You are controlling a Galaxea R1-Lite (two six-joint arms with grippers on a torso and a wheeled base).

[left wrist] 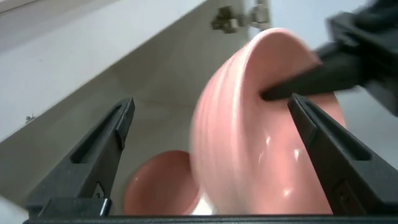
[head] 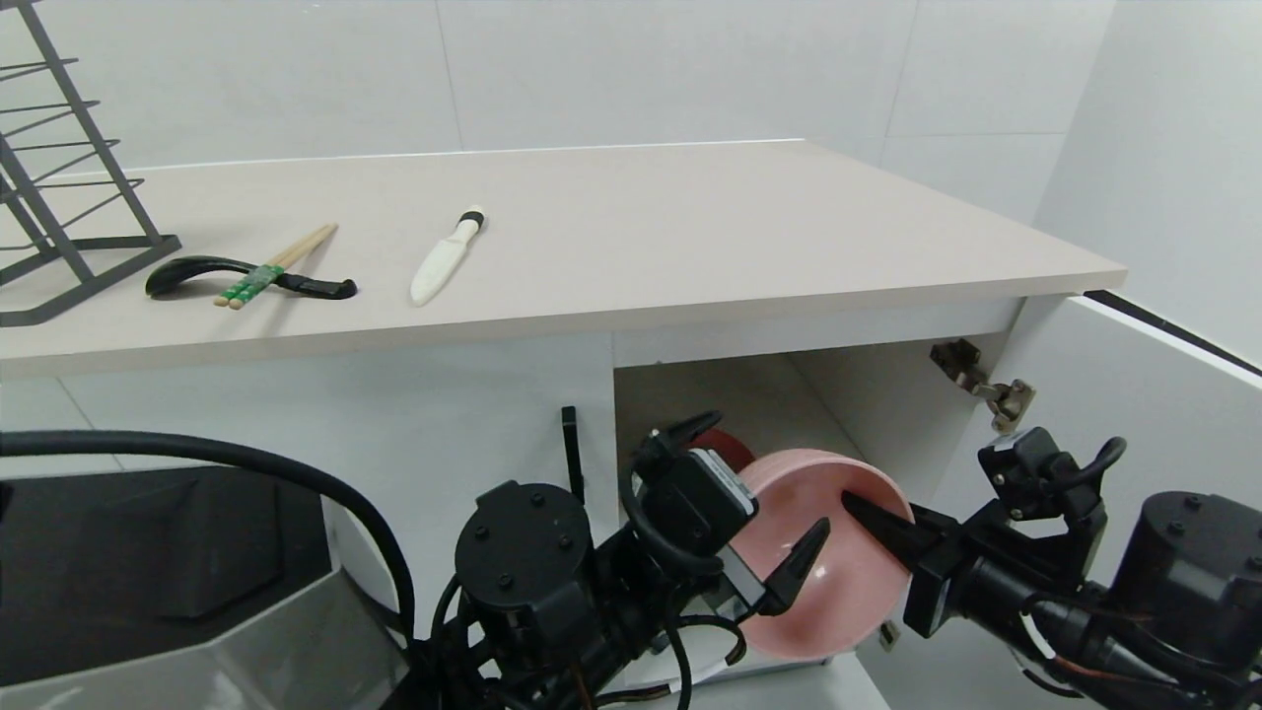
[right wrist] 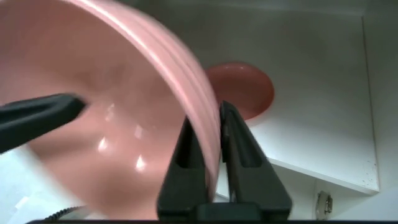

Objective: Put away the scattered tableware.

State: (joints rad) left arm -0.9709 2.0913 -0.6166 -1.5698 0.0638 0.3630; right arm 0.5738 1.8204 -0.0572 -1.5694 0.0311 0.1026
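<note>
Pink bowl [head: 828,582]: hanging tilted on edge in the open cabinet's [head: 887,404] mouth, hollow facing outward.
Right gripper [right wrist: 208,124]: pinching the bowl's rim at 3 o'clock, fingers pressing on both faces.
Left gripper [left wrist: 210,102]: moving at 9 o'clock, fingers spread either side of the bowl.
Red bowl [right wrist: 242,87]: lying inside the cabinet at 11 o'clock.
Doing it well: probably levelling first, lowering slowly onto the red bowl, releasing late.

Inside the cabinet [head: 887,394], a red dish [head: 728,446] sits mostly hidden behind the left gripper [head: 764,473] and the pink bowl [head: 838,582]. At the countertop's [head: 690,227] left edge, a wire rack [head: 99,276] is cut off by the head view's edge.
</note>
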